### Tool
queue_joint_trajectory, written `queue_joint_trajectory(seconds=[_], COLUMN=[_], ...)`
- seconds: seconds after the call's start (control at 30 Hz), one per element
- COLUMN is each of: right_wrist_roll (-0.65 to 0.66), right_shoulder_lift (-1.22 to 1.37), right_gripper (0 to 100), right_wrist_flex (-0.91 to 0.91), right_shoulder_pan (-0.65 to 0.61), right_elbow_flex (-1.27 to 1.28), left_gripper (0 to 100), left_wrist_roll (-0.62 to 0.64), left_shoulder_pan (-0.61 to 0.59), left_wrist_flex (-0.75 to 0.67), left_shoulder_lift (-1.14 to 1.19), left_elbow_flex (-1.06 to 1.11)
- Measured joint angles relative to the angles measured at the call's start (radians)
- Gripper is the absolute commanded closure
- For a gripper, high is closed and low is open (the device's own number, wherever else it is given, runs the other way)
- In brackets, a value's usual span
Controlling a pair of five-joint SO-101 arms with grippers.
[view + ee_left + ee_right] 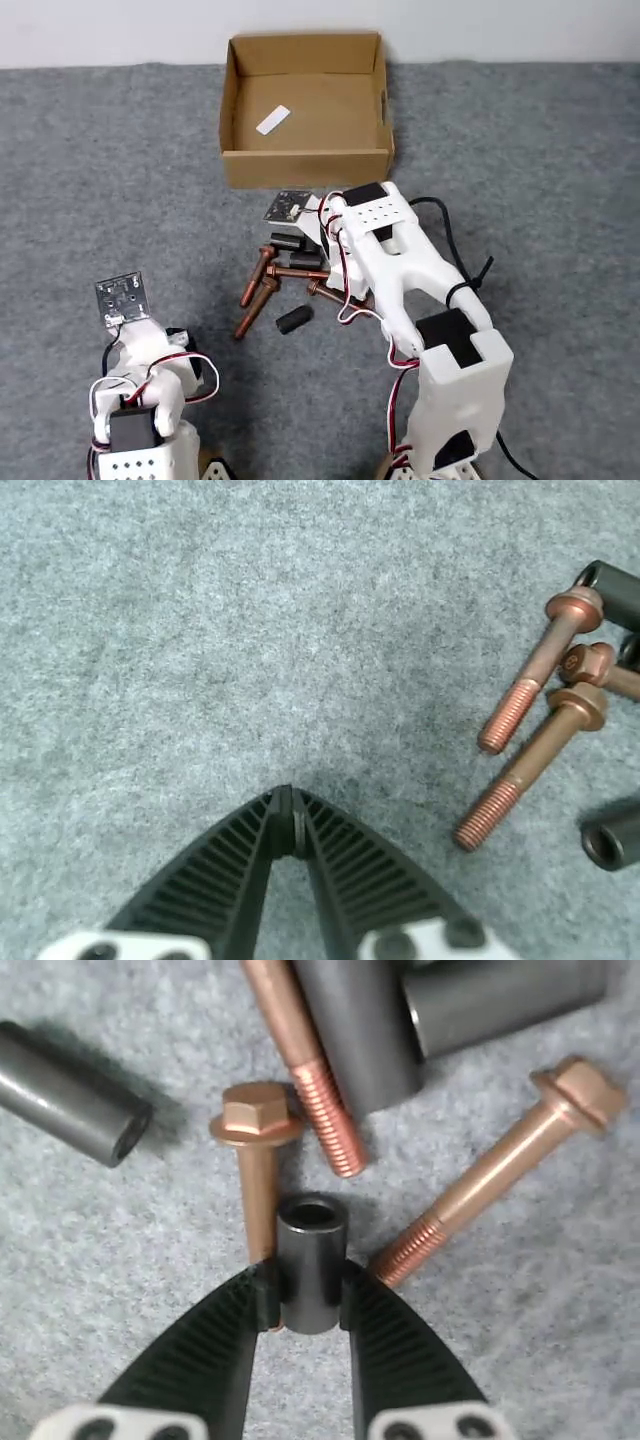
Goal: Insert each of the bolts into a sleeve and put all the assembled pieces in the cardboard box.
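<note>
**Figure. Sleeve grasp at the start of assembly.** The grey table [560,150] is carrying the open box [305,167] at its far edge. The box is holding a white slip [273,120], and no assembled piece is showing inside it. The right arm [400,265] is reaching over the heap of parts just in front of the box. The left arm [145,385] is sitting folded near the table's near edge, well apart from the box.

The right jaws are pinching one dark sleeve [313,1260] by its sides, closed to its width, with its open bore facing the wrist camera. A bolt [258,1160] is lying just behind the sleeve, though whether the two are touching cannot be told. A second bolt [500,1175] is lying beside it, and a third bolt [300,1050] is resting against the loose sleeves [360,1030]. Another sleeve [294,320] is lying alone beside the heap.

The left jaws are pressing tip to tip, holding nothing, over bare table, with two bolts [530,770] lying near.

**Reading:** the work appears to be at its first step, with a sleeve being taken up and no bolt yet inserted. The next move is likely calling for the left jaws to open and take a bolt near its head. Its threaded end would then be lined up with the bore of the held sleeve, before anything is going into the box.
</note>
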Motion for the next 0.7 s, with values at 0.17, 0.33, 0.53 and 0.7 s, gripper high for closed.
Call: queue_joint_trajectory(seconds=[0.17, 0.33, 0.53, 0.7], right_wrist_roll=[0.000, -0.002, 0.002, 0.002], right_shoulder_lift=[0.000, 0.006, 0.061, 0.107], right_gripper=[96.2, 95.8, 96.0, 95.8], right_wrist_flex=[-0.002, -0.043, -0.049, -0.038], right_shoulder_pan=[0.000, 0.002, 0.009, 0.009], right_elbow_flex=[0.000, 0.002, -0.043, -0.074], left_gripper=[100, 100, 100, 100], left_wrist_roll=[0.000, 0.000, 0.000, 0.000], left_shoulder_pan=[0.000, 0.000, 0.000, 0.000], left_wrist_flex=[0.000, 0.000, 0.000, 0.000], left_shoulder_lift=[0.000, 0.000, 0.000, 0.000], left_elbow_flex=[0.000, 0.000, 0.000, 0.000])
